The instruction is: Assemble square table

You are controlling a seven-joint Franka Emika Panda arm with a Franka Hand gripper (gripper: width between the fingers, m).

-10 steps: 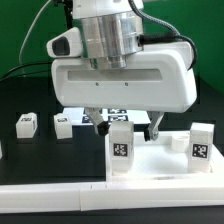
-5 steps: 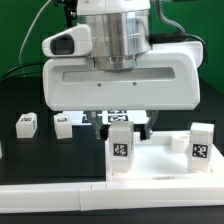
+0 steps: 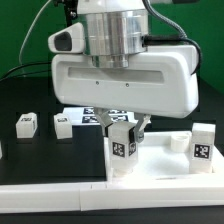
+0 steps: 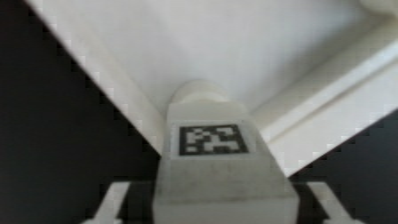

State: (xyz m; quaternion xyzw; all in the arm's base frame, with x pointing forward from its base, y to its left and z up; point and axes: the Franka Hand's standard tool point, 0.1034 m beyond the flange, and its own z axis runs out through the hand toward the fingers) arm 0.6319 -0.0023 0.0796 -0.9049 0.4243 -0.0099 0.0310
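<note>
The white square plate [image 3: 160, 166] lies at the exterior view's right. One tagged white leg [image 3: 121, 150] stands upright on its near left corner and a second leg [image 3: 201, 145] on its right corner. Two loose legs [image 3: 25, 123] [image 3: 62, 125] lie on the black table at the left. My gripper [image 3: 122, 125] hangs over the left standing leg, one finger on each side of its top. In the wrist view the leg [image 4: 214, 140] fills the space between the fingers [image 4: 118, 205]. The gripper [image 4: 215, 208] is closed on the leg.
The marker board [image 3: 88, 116] lies behind the gripper on the table. A long white border rail [image 3: 60, 200] runs along the front edge. The gripper's wide body hides the middle of the scene.
The gripper has shifted slightly over the left standing leg. Its fingers have drawn in from wide apart to close on the leg's top. The gripped leg has turned; the other legs and plate have not moved.
</note>
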